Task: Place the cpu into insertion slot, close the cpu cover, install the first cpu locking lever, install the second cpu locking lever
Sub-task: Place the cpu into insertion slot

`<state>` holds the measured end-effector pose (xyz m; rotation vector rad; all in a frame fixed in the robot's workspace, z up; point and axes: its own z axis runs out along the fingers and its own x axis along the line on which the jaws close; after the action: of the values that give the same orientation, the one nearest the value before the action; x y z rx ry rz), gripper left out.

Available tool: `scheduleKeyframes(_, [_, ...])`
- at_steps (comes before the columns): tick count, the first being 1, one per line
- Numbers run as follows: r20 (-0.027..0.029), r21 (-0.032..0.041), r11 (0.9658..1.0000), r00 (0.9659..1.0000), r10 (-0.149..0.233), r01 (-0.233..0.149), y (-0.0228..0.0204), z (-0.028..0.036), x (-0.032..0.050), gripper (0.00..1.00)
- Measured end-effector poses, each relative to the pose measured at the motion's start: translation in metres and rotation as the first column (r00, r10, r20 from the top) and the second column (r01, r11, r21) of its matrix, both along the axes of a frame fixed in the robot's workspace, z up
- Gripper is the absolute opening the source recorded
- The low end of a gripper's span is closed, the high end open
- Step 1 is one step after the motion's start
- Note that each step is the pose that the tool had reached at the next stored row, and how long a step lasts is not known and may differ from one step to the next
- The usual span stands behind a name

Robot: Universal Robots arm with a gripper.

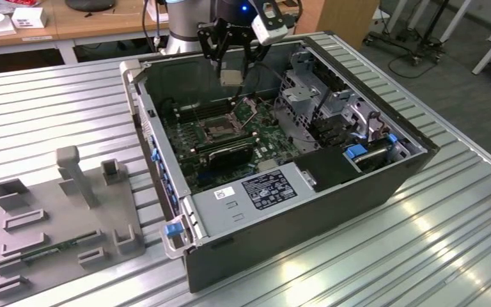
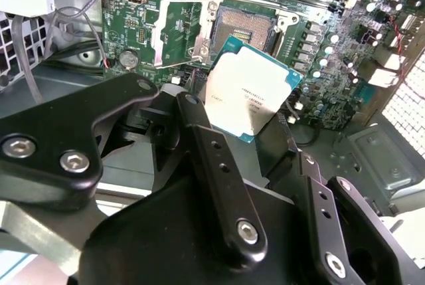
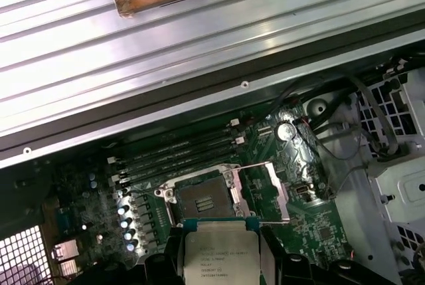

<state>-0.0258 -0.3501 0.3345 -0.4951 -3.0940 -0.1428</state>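
Gripping the cpu (image 1: 230,78) by two opposite edges, the pincer (image 1: 230,74) is clenched on the chip and carries it in the air, clear of everything beneath. In both wrist views the cpu (image 2: 251,95) sits between the black fingers (image 2: 199,139), its pale printed face turned toward the cameras. Below the pincer and a little ahead of its fingertips lies the insertion slot (image 3: 202,200), its dark centre bare. The cpu cover (image 3: 265,192) is swung open just beside the slot, so the silvery frame shows its cut-out middle. Farther beyond the slot run long narrow memory slots (image 3: 172,152) on the green motherboard (image 1: 263,137). The arm (image 1: 186,25) comes down from above the rear wall of the open computer case (image 1: 314,217), its wrist pointing downward so the pincer hangs inside the case, above the board. Outside the case, well away from the pincer, a grey fixture tray (image 1: 58,211) rests on the ribbed metal table (image 1: 58,109).
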Motion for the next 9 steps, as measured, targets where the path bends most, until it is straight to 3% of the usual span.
scheduleKeyframes(9, [0.0, 0.0001, 0.9997, 0.9997, -0.026, 0.026, 0.0, -0.0001, 0.0, 0.54])
